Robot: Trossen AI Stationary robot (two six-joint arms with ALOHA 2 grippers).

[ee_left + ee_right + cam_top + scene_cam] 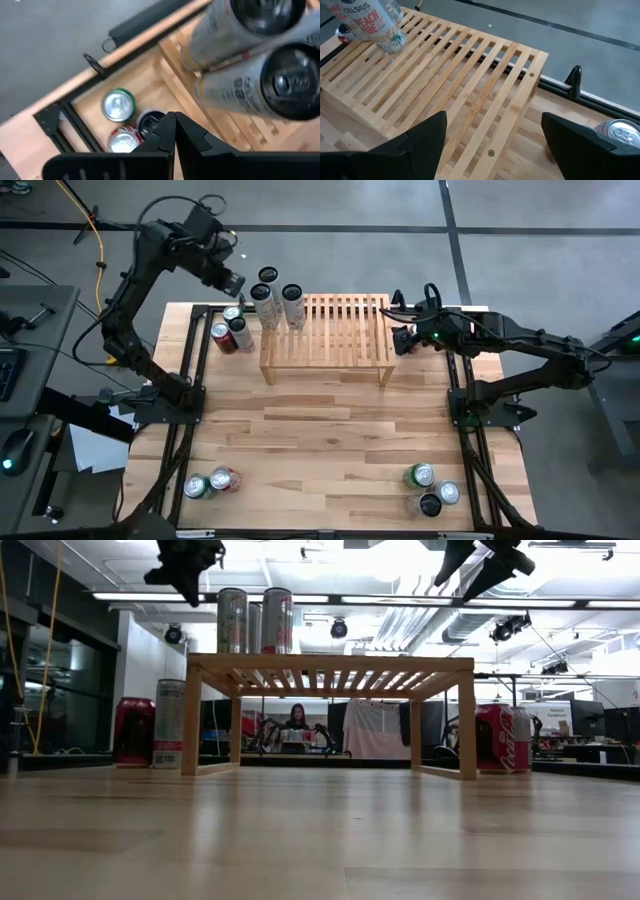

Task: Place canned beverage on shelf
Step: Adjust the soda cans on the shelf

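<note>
A low light-wood shelf [325,335] with a slatted top stands toward the far edge of the table [330,440], and everything here is placed relative to it. Three tall slim cans [277,300] stand upright in a cluster on the shelf's left end, probably packed to that side so that the rest of the slats stay free for more. The left gripper [232,281] hovers above and just beyond that left end, its jaws pressed together and holding nothing. The right gripper [403,330] hangs at the shelf's right end with its jaws spread wide and nothing between them, which suggests it is readying to pick up a can. Just off the shelf's left end, two short cans [231,328] and one tall slim can stand on the table; more cans wait well away from the shelf along the table's near edge, two at the left [210,482] and three at the right [430,488]. The overhead view alone shows those near-edge cans. The right wrist view shows a silver-topped can [619,132] on the table right beside the right gripper, past the shelf's right end. The low view alone shows a red cola can [501,738] standing by the shelf's right leg, and a person seated far behind the shelf.
</note>
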